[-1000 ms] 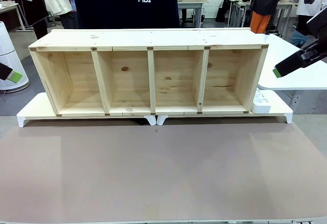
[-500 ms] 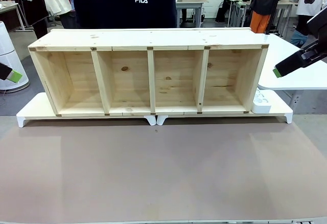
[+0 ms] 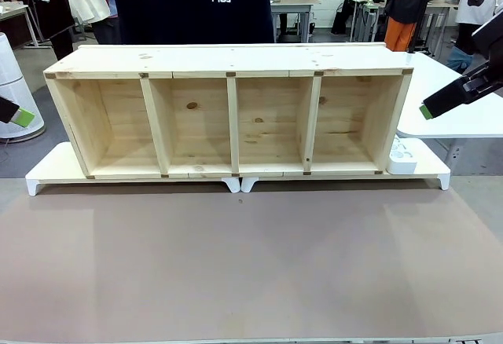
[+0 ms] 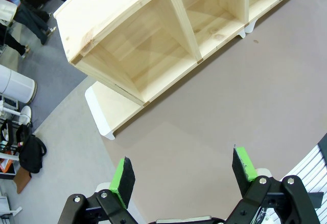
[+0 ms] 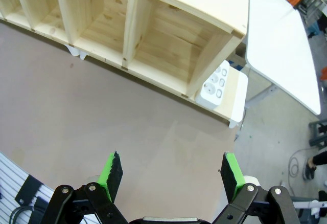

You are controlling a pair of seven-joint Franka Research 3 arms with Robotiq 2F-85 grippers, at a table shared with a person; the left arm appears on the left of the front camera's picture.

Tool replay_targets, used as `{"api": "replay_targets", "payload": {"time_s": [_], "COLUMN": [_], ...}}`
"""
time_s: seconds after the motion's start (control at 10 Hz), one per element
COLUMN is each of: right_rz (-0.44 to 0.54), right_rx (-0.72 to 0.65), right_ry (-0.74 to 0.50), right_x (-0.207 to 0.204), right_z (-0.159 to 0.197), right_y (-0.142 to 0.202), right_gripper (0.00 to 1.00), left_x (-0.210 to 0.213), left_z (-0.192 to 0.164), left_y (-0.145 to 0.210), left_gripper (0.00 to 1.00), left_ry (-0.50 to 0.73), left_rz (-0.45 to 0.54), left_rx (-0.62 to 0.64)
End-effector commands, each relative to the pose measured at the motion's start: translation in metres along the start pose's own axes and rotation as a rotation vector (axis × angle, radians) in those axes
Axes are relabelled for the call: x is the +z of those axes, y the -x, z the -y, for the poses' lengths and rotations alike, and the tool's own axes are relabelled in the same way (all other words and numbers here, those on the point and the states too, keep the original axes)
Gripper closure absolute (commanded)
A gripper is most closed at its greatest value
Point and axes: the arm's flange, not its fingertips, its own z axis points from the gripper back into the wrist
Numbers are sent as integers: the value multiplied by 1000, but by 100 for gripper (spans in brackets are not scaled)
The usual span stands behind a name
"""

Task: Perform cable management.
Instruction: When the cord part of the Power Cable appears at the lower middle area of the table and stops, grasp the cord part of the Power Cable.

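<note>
Left fingers (image 4: 122, 175) spread wide, nothing between them. Right fingers (image 5: 112, 175) same: wide apart, empty. Both hang well above the table (image 3: 251, 265), one off each end of the wooden shelf (image 3: 236, 69). Looks like a parked pose that leaves the middle free for the person (image 3: 196, 6) standing beyond the shelf.

Ahead of the left fingers: the shelf's end compartment, bare inside, and the white riser (image 4: 99, 124) it sits on. Ahead of the right fingers: the opposite end compartment, with the white power strip (image 5: 217, 83) just beside its outer wall, on the riser. Sockets face up, so presumably that's where a plug goes.

Cable: can't tell where it is, and neither pair of fingers has it.

My read: task not started, arms waiting open for a handover or for the cable to come within reach. Right fingers are the nearer pair to the strip.
</note>
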Motion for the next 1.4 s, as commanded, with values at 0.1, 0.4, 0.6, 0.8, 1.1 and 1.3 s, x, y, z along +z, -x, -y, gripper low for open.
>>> {"api": "replay_targets", "payload": {"time_s": [0.1, 0.4, 0.6, 0.8, 1.1, 1.3], "right_rz": [1, 1, 1, 1, 1, 1], "right_rx": [0, 0, 0, 0, 0, 0], "right_ry": [2, 2, 2, 2, 2, 2], "right_x": [0, 0, 0, 0, 0, 0], "right_z": [0, 0, 0, 0, 0, 0], "right_y": [0, 0, 0, 0, 0, 0], "right_gripper": [0, 0, 0, 0, 0, 0], "left_x": [1, 1, 1, 1, 1, 1], "left_z": [1, 1, 1, 1, 1, 1], "left_y": [-1, -1, -1, -1, -1, -1], "left_gripper": [0, 0, 0, 0, 0, 0], "left_ry": [-3, -3, -3, -3, -3, -3], "left_rz": [5, 5, 5, 5, 5, 5], "left_rx": [8, 8, 8, 8, 8, 8]}}
